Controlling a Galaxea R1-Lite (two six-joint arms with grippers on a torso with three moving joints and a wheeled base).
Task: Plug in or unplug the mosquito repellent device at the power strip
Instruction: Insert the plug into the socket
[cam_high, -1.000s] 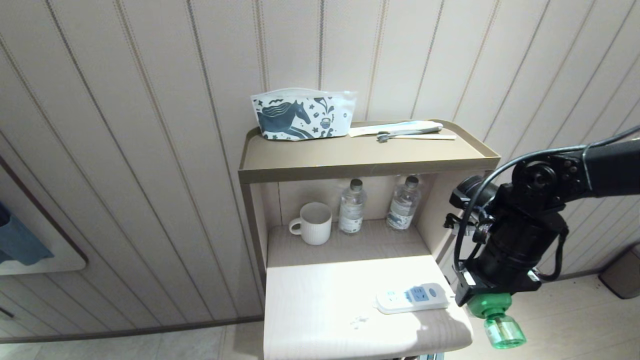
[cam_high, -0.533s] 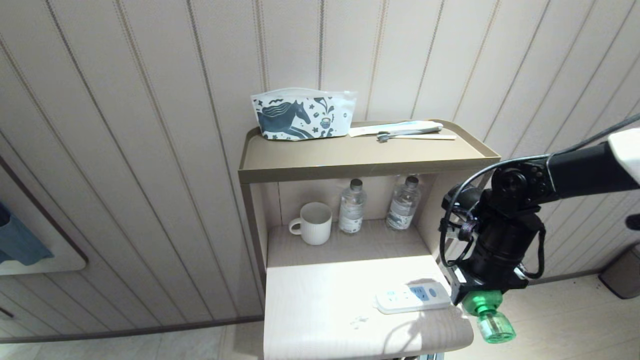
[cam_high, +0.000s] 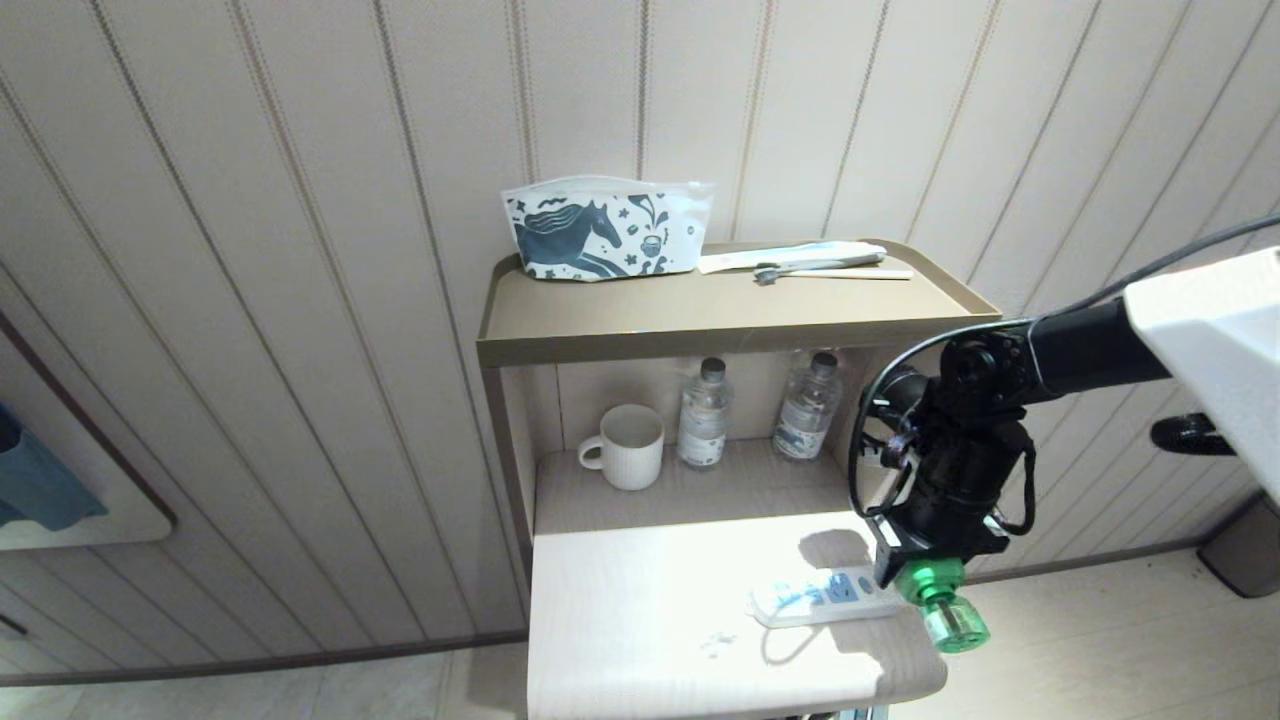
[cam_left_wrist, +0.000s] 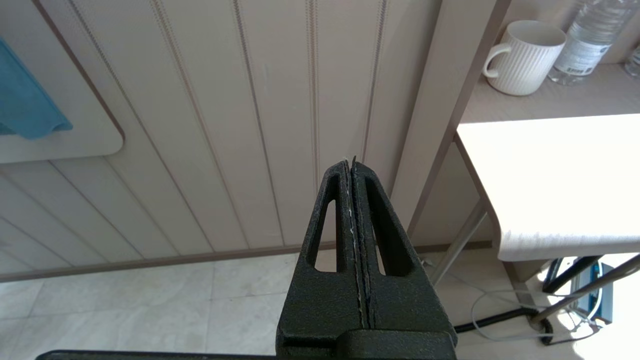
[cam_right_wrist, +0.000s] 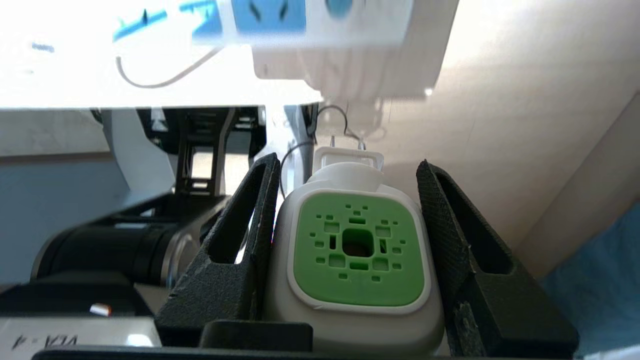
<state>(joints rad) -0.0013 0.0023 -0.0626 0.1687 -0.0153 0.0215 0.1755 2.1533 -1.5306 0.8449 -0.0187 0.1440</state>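
Observation:
The mosquito repellent device is white with a green patch, and my right gripper is shut on its sides. Its metal prongs point toward the power strip and stand apart from it. In the head view the green bottle of the device hangs below the right gripper, just off the right end of the power strip. The strip lies flat near the table's right edge. My left gripper is shut and empty, parked low to the left of the table.
A white mug and two water bottles stand in the niche behind the tabletop. A horse-print pouch and a toothbrush lie on the upper shelf. A bin stands on the floor at right.
My right arm has moved left and further in, carrying the device from beyond the table's right edge to the strip's right end. Its shadow now falls on the strip.

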